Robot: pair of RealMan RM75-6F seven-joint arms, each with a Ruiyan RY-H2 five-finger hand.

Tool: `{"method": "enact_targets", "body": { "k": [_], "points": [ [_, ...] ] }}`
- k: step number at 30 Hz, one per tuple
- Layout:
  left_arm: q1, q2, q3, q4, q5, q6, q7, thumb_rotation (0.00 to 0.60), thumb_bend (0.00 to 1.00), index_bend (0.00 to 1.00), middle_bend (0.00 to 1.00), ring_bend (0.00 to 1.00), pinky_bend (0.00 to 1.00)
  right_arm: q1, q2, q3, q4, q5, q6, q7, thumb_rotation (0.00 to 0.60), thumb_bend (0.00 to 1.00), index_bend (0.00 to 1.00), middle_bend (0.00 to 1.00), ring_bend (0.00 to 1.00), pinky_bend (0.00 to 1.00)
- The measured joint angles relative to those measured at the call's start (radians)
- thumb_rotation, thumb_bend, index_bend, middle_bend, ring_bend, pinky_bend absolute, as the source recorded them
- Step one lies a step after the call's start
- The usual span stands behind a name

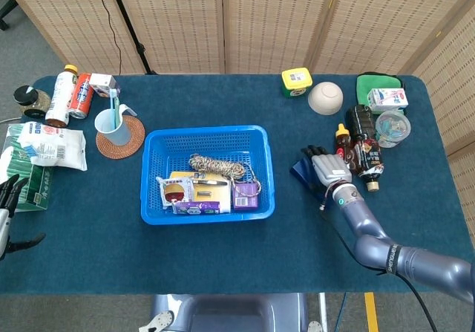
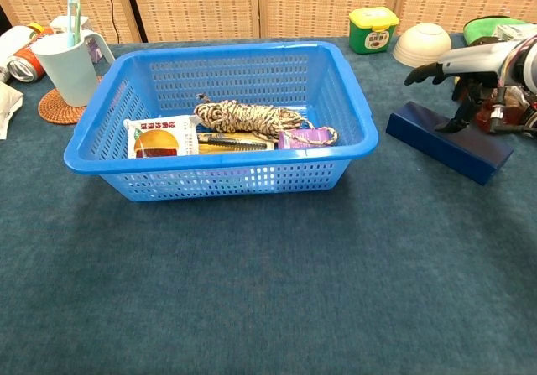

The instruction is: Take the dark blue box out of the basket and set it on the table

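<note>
Dark blue and flat, the box [image 2: 447, 144] lies on the tabletop [image 2: 277, 291] to the right of the blue basket [image 2: 352, 119] and well apart from it, its long axis slanting from a far-left end toward a near-right end in the chest view. Right hand [image 2: 460, 69] hovers just over the box's far edge with fingers [image 2: 422, 72] spread wide and nothing in them; I cannot tell whether a fingertip touches the box. Left hand [image 1: 7, 202] sits at the tabletop's left edge in the head view, fingers apart and empty, beside a green packet [image 1: 33, 189].
</note>
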Motion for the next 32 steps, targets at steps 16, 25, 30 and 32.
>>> {"method": "enact_targets", "body": {
  "k": [16, 25, 30, 32],
  "points": [
    [0.009, 0.008, 0.013, -0.001, 0.036, 0.015, -0.021, 0.6, 0.02, 0.0, 0.0, 0.0, 0.0, -0.131, 0.171, -0.012, -0.347, -0.203, 0.481, -0.078, 0.6, 0.37, 0.0, 0.0, 0.0, 0.0],
    [0.049, -0.005, 0.036, 0.018, 0.089, 0.087, -0.037, 0.6, 0.02, 0.0, 0.0, 0.0, 0.0, -0.337, 0.181, -0.128, -0.335, -0.569, 0.707, -0.002, 0.6, 0.0, 0.0, 0.0, 0.0, 0.0],
    [0.065, -0.005, 0.044, 0.04, 0.097, 0.104, -0.065, 0.6, 0.02, 0.0, 0.0, 0.0, 0.0, -0.5, 0.137, -0.212, -0.237, -0.697, 0.84, 0.068, 0.6, 0.0, 0.0, 0.0, 0.0, 0.0],
    [0.067, -0.006, 0.045, 0.051, 0.103, 0.108, -0.076, 0.6, 0.02, 0.0, 0.0, 0.0, 0.0, -0.546, 0.123, -0.233, -0.201, -0.732, 0.861, 0.106, 0.6, 0.0, 0.0, 0.0, 0.0, 0.0]
  ]
}}
